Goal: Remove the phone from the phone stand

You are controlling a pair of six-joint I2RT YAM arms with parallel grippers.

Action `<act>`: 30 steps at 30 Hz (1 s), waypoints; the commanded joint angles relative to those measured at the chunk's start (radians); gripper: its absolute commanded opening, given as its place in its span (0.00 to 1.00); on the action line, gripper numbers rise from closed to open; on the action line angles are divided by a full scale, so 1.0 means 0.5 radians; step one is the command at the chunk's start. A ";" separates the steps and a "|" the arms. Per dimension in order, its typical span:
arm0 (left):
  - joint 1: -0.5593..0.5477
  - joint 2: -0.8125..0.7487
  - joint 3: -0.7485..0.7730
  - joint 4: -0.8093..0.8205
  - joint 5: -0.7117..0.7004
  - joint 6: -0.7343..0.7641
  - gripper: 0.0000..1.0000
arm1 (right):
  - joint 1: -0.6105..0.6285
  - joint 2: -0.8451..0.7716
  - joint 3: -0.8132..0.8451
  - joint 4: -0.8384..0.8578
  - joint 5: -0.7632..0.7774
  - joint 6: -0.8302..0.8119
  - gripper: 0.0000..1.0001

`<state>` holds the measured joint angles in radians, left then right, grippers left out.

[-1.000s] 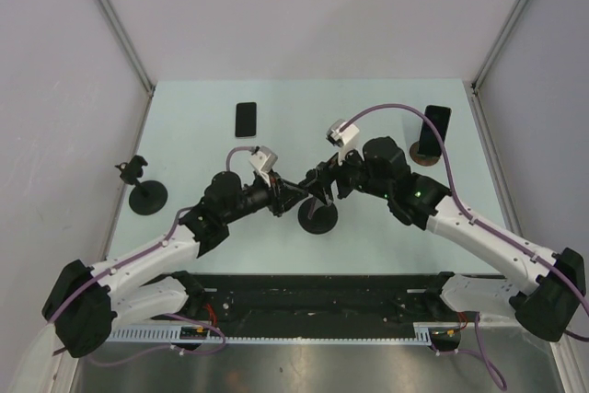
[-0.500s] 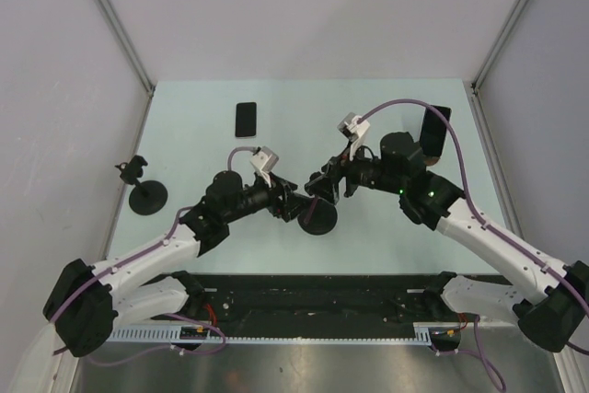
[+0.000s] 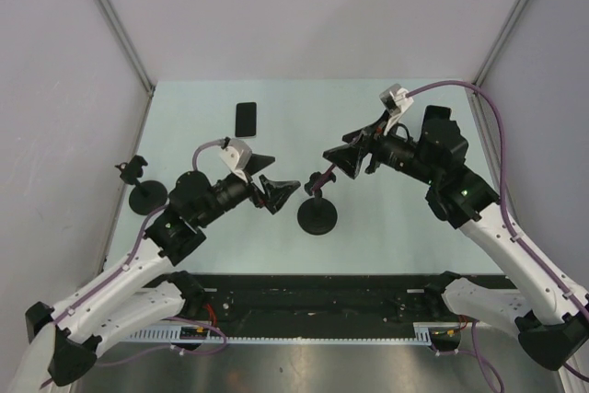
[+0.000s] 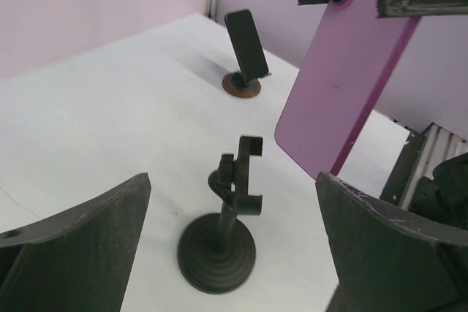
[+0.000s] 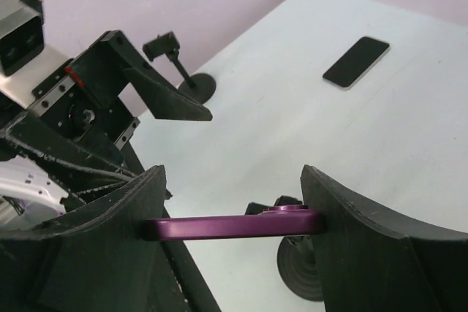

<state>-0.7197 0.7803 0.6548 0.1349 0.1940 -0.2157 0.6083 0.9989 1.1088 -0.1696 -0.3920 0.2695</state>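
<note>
At the centre of the table point(image 3: 184, 108), seen from above, the phone stand point(image 3: 317, 216) stood alone, and its clamp was empty. The purple phone point(image 4: 344, 85) was no more in it. It hung in the air just beyond the stand, at about 1 o'clock from it, tilted and clear of the clamp. The right hand point(image 5: 232, 213) had it pinched across its width, one finger on each long edge, so this hand was closed on the phone and only as wide as the phone allowed.

The left hand point(image 3: 274, 175) was at about 10 o'clock from the stand, apart from it. Its fingers were spread fully and held nothing.

A black phone point(image 3: 246, 119) lay flat at 11 o'clock on the table, a second stand point(image 3: 143, 192) stood at 9 o'clock near the edge, and another dark phone point(image 4: 246, 40) leaned on a round brown base point(image 4: 241, 85) at 2 o'clock.

In my judgement the main part of the task was done, because phone and stand were separated. What was left was probably to close the left hand on the phone, to open the right hand and then to put the phone down on a free place on the table.
</note>
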 commanded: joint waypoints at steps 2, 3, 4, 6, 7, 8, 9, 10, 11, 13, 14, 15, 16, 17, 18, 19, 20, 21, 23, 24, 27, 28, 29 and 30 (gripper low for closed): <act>-0.122 -0.021 0.187 -0.089 -0.060 0.385 1.00 | -0.011 -0.047 0.200 0.081 0.112 0.136 0.00; -0.150 -0.008 0.218 -0.089 -0.060 0.416 1.00 | -0.014 -0.047 0.218 0.084 0.118 0.145 0.00; -0.198 0.031 0.236 -0.089 -0.060 0.483 1.00 | -0.011 -0.047 0.225 0.088 0.124 0.151 0.00; -0.239 0.065 0.292 -0.089 -0.060 0.529 1.00 | -0.011 -0.037 0.237 0.091 0.140 0.163 0.00; -0.278 0.084 0.310 -0.089 -0.063 0.566 1.00 | -0.011 -0.037 0.243 0.091 0.143 0.167 0.00; -0.300 0.111 0.322 -0.089 -0.066 0.588 1.00 | -0.011 -0.037 0.246 0.088 0.155 0.170 0.00; -0.315 0.124 0.356 -0.086 -0.072 0.630 1.00 | -0.011 -0.034 0.246 0.085 0.161 0.173 0.00; -0.349 0.136 0.371 -0.086 -0.093 0.649 1.00 | -0.011 -0.040 0.243 0.081 0.167 0.173 0.00; -0.361 0.166 0.402 -0.089 -0.136 0.674 1.00 | -0.011 -0.043 0.246 0.075 0.182 0.173 0.00; -0.395 0.200 0.430 -0.089 -0.182 0.729 1.00 | -0.011 -0.040 0.246 0.078 0.192 0.194 0.00; -0.407 0.240 0.460 -0.089 -0.204 0.750 0.98 | -0.011 -0.037 0.246 0.084 0.195 0.200 0.00; -0.441 0.255 0.473 -0.089 -0.259 0.790 0.97 | -0.011 -0.037 0.246 0.088 0.195 0.206 0.00; -0.460 0.280 0.485 -0.089 -0.293 0.812 0.96 | -0.011 -0.034 0.246 0.097 0.201 0.222 0.00; -0.478 0.295 0.506 -0.086 -0.329 0.830 0.92 | -0.008 -0.031 0.246 0.097 0.213 0.231 0.00; -0.518 0.338 0.519 -0.089 -0.381 0.873 0.90 | -0.008 -0.028 0.243 0.100 0.225 0.237 0.00; -0.539 0.360 0.534 -0.089 -0.455 0.898 0.89 | -0.008 -0.025 0.243 0.100 0.244 0.255 0.00; -0.561 0.378 0.559 -0.086 -0.498 0.916 0.86 | -0.008 -0.025 0.246 0.100 0.253 0.262 0.00; -0.607 0.418 0.568 -0.086 -0.580 0.965 0.85 | -0.008 -0.016 0.246 0.100 0.262 0.277 0.00; -0.647 0.455 0.602 -0.086 -0.658 1.002 0.81 | -0.008 -0.007 0.243 0.109 0.269 0.301 0.00; -0.671 0.470 0.611 -0.086 -0.688 1.026 0.80 | -0.005 -0.001 0.246 0.109 0.272 0.308 0.00; -0.690 0.516 0.642 -0.086 -0.765 1.027 0.72 | -0.008 0.009 0.246 0.121 0.278 0.323 0.00; -0.696 0.532 0.645 -0.086 -0.790 1.027 0.68 | -0.008 0.015 0.246 0.127 0.278 0.326 0.00; -0.699 0.538 0.651 -0.083 -0.796 1.024 0.62 | -0.008 0.018 0.246 0.127 0.278 0.326 0.00; -0.705 0.544 0.654 -0.083 -0.805 1.021 0.58 | -0.005 0.018 0.246 0.124 0.278 0.332 0.00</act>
<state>-1.0603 1.0454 0.9295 0.0772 -0.1417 0.2218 0.6048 1.0138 1.1698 -0.1867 -0.2668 0.4019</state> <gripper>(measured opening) 0.643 0.754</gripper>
